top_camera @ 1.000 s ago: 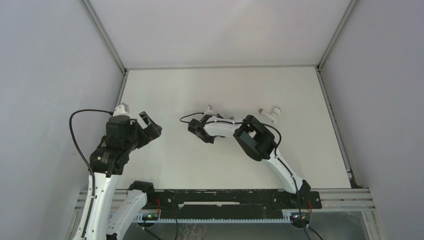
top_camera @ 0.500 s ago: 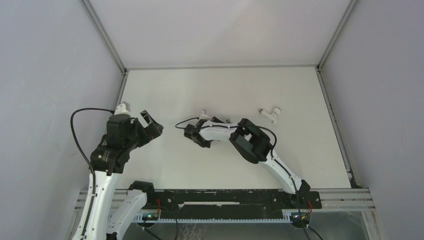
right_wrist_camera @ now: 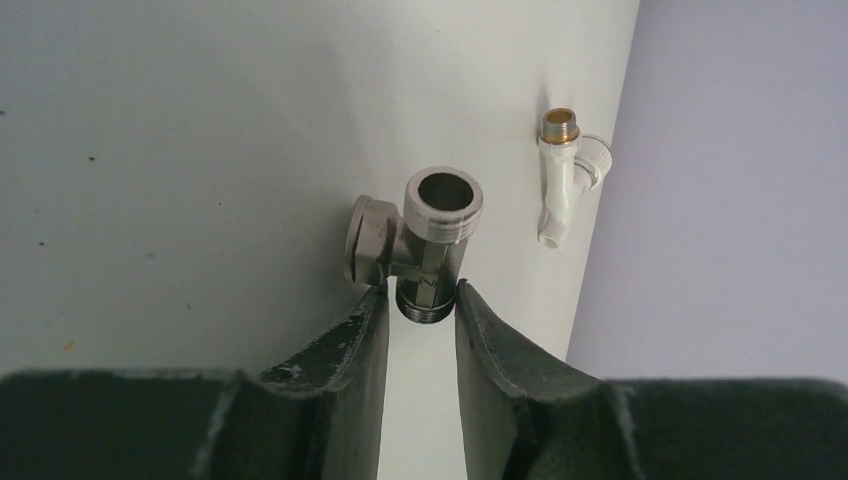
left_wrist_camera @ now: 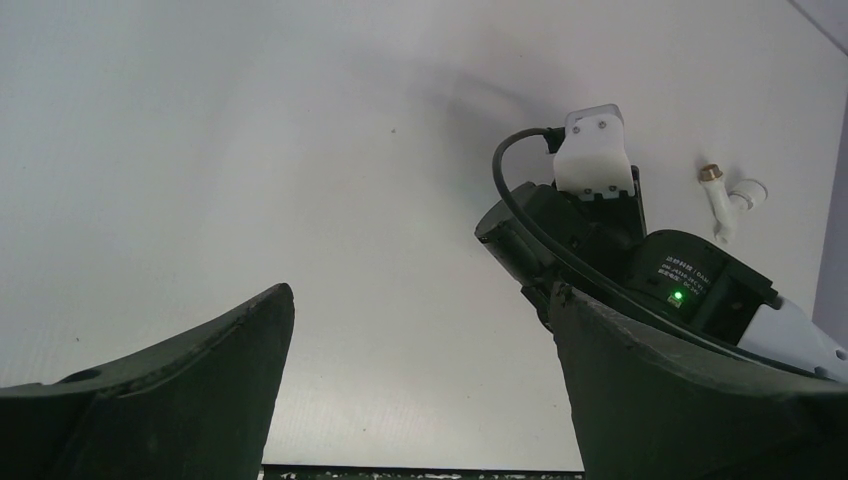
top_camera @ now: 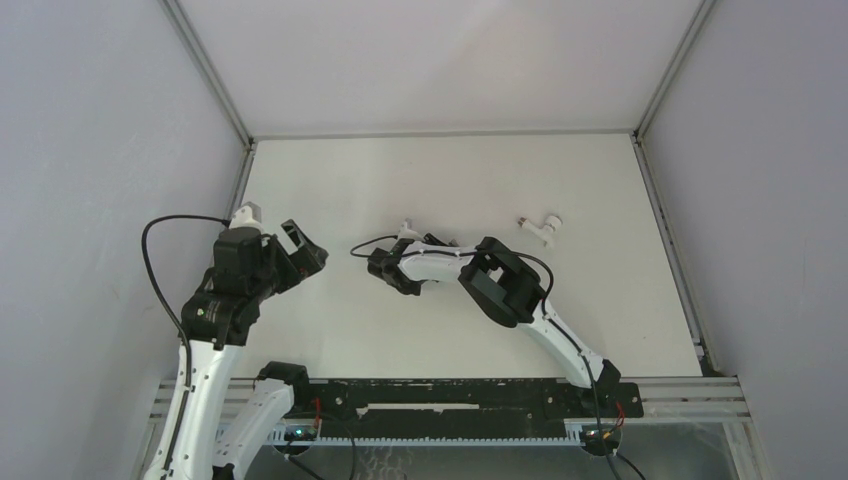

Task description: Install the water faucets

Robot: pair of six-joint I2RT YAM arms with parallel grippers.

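Observation:
The grey metal T-shaped faucet fitting (right_wrist_camera: 425,240) lies on the white table (top_camera: 450,180), one open port facing the right wrist camera. Its threaded end sits between the tips of my right gripper (right_wrist_camera: 422,295). The jaws stand narrowly open around it, with a thin gap on the left side. From above, the right gripper (top_camera: 392,270) covers this fitting. The white plastic tap (right_wrist_camera: 565,175) with a brass tip lies apart near the right wall (top_camera: 543,228), and the left wrist view shows it too (left_wrist_camera: 728,195). My left gripper (left_wrist_camera: 420,300) hangs wide open and empty at the left (top_camera: 305,250).
Grey walls close the table in on the left, back and right, with an aluminium rail (top_camera: 668,230) along the right edge. The right arm's elbow (top_camera: 505,285) is folded over the middle of the table. A black cable (top_camera: 160,270) loops off the left arm.
My right arm has swung a little to the left, and its jaws have parted from shut to a narrow gap around the fitting. The left arm has barely moved.

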